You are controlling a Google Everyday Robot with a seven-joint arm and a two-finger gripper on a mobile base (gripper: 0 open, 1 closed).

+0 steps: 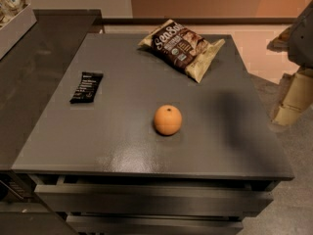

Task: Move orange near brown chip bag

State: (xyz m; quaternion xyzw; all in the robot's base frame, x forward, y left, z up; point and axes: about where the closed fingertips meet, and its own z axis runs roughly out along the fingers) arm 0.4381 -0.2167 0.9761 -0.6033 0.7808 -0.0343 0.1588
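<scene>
The orange (167,120) is a small round fruit with a dark stem dot, resting on the grey table top (122,146) a little right of the middle. The brown chip bag (182,47), dark with white script and pale tan ends, lies at the far edge of the table, well behind the orange. My gripper (293,99) hangs at the right edge of the view, beyond the table's right side and off its surface, to the right of the orange. It holds nothing that I can see.
A small flat black bar wrapper (86,87) lies on the left part of the table. A darker counter (34,67) adjoins the table on the left, with a pale bin (13,18) at its far corner. Drawers (146,199) show below the front edge.
</scene>
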